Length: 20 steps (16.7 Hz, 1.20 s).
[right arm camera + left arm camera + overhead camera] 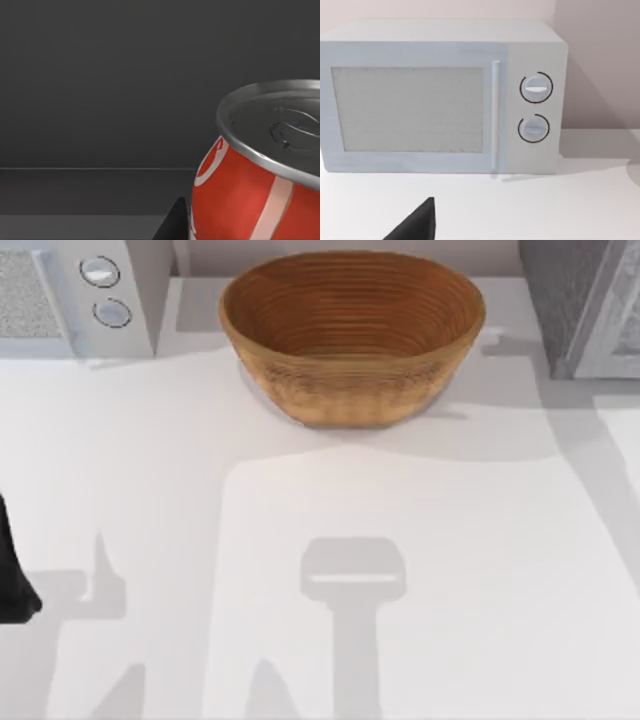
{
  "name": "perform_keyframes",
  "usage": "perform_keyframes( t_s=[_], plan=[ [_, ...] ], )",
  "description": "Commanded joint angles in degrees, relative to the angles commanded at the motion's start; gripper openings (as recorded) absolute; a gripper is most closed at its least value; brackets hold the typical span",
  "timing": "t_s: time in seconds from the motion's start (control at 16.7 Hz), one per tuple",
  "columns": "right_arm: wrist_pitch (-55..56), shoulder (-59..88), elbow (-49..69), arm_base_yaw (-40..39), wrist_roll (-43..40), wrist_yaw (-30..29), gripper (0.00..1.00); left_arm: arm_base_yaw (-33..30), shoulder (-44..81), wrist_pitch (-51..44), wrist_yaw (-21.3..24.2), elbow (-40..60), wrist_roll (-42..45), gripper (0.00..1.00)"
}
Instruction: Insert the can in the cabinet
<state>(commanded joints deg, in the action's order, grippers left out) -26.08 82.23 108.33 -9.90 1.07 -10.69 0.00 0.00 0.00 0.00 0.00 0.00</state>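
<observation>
The red can (240, 200) with its silver top fills the near part of the right wrist view, tilted, with dark grey walls and a floor edge behind it. My right gripper (240, 235) is around it, and one dark finger (172, 227) lies against its side. The cabinet (560, 310) stands at the table's back right corner, with a dark speckled side and a light grey door panel (620, 320). My left arm (12, 575) is parked at the table's left edge.
A brown woven basket (352, 335) sits at the back middle. A light grey appliance with two round knobs (75, 295) stands at the back left and faces the left wrist camera (440, 100). Open white tabletop (330, 640) spreads in front.
</observation>
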Motion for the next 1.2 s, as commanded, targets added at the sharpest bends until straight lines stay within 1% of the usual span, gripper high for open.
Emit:
perform_keyframes(
  t_s=[1.2],
  plan=[
    [-8.87, 25.72, 34.37, 2.82, -0.07, 2.45, 0.00, 0.00, 0.00, 0.00, 0.00, 0.00, 0.00, 1.00]
  ],
)
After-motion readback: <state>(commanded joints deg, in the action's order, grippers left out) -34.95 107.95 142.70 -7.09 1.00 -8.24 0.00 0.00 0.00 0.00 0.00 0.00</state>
